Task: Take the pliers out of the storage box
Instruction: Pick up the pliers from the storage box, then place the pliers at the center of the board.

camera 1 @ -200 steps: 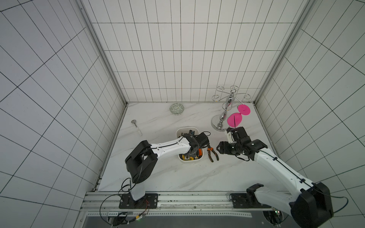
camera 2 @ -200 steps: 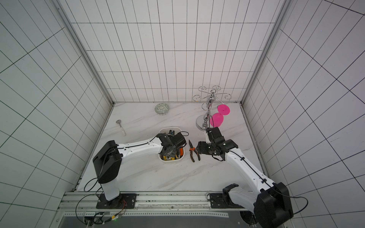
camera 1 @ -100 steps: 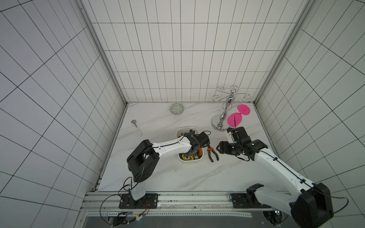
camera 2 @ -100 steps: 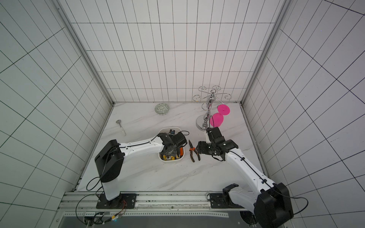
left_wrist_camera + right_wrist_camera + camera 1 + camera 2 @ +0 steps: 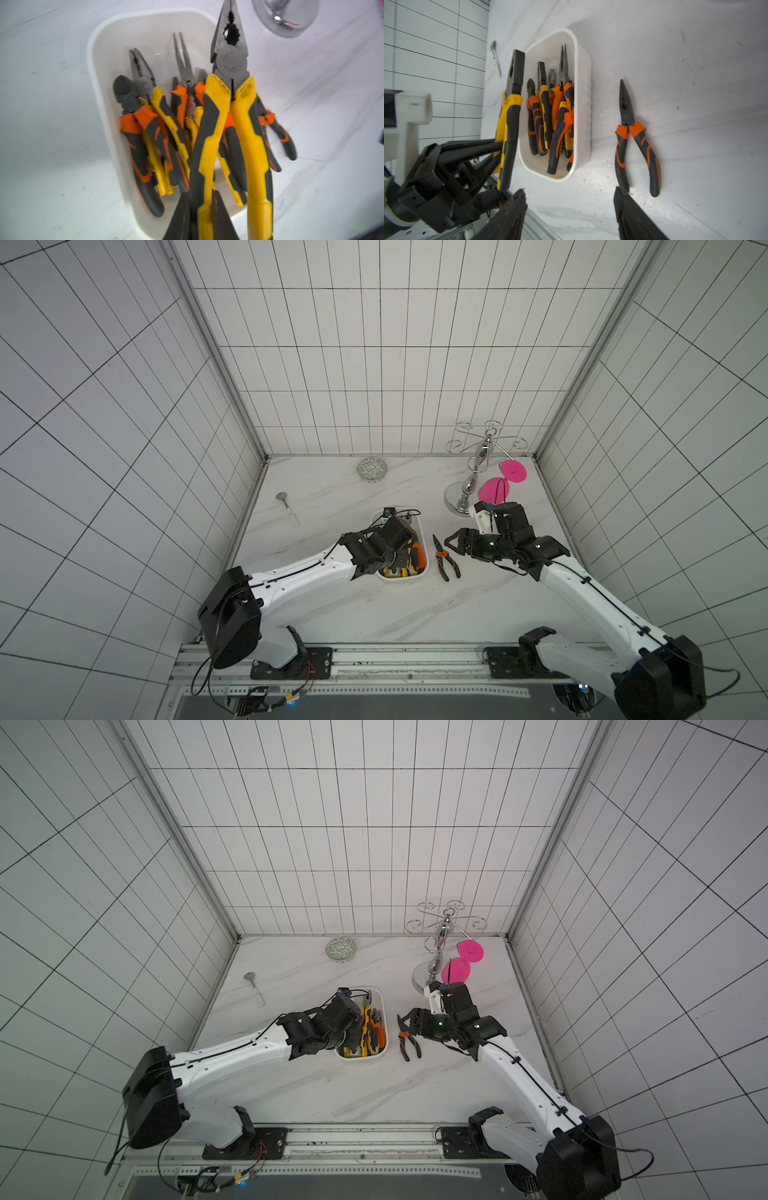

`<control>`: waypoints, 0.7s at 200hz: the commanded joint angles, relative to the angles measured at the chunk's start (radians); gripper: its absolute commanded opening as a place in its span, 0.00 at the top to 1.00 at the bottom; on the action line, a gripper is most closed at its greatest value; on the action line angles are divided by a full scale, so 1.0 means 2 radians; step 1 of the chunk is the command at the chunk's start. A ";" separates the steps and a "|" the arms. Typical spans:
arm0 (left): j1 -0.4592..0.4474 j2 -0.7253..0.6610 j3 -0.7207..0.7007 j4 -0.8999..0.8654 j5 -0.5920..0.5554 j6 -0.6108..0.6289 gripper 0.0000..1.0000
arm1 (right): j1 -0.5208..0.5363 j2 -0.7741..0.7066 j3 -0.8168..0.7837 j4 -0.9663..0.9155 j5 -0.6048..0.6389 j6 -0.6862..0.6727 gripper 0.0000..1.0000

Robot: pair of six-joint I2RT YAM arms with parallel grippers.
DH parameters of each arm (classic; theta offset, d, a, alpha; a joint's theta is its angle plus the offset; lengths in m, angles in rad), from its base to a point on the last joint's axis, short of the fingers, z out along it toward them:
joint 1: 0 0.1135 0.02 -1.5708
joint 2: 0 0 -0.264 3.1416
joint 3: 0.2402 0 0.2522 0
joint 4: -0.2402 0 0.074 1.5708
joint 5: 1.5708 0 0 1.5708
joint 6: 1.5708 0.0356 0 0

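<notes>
The white storage box (image 5: 423, 531) (image 5: 385, 1011) holds several pliers with yellow or orange handles (image 5: 166, 124) (image 5: 550, 116). My left gripper (image 5: 202, 216) (image 5: 400, 549) is shut on one handle of large yellow-and-black pliers (image 5: 228, 62) (image 5: 510, 116), held just above the box and the other tools. One orange-and-black needle-nosed pair (image 5: 446, 560) (image 5: 409, 1045) (image 5: 627, 116) lies on the table right of the box. My right gripper (image 5: 451, 542) (image 5: 402, 1023) (image 5: 569, 199) hovers open beside that pair with nothing between its fingers.
A chrome stand (image 5: 473, 485) with two pink discs (image 5: 513, 470) rises just behind the right gripper. A green-patterned bowl (image 5: 372, 468) sits at the back wall and a small silver spoon (image 5: 286, 506) lies at the left. Tiled walls close in three sides.
My left gripper has closed on the handle of the yellow-and-black pliers over the box. The right arm has risen and shifted a little, and the orange pair on the table has stayed put.
</notes>
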 commanded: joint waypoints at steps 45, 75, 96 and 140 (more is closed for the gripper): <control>-0.027 0.002 -0.008 0.195 0.070 0.016 1.00 | -0.007 0.015 -0.005 0.100 -0.061 0.101 0.49; -0.033 0.015 0.006 0.212 0.084 0.015 1.00 | -0.007 0.026 -0.006 0.109 -0.064 0.112 0.54; -0.034 0.025 0.017 0.212 0.095 0.016 1.00 | -0.007 0.029 -0.004 0.114 -0.068 0.115 0.54; -0.036 0.034 0.022 0.217 0.108 0.015 1.00 | -0.011 0.036 -0.005 0.119 -0.075 0.117 0.54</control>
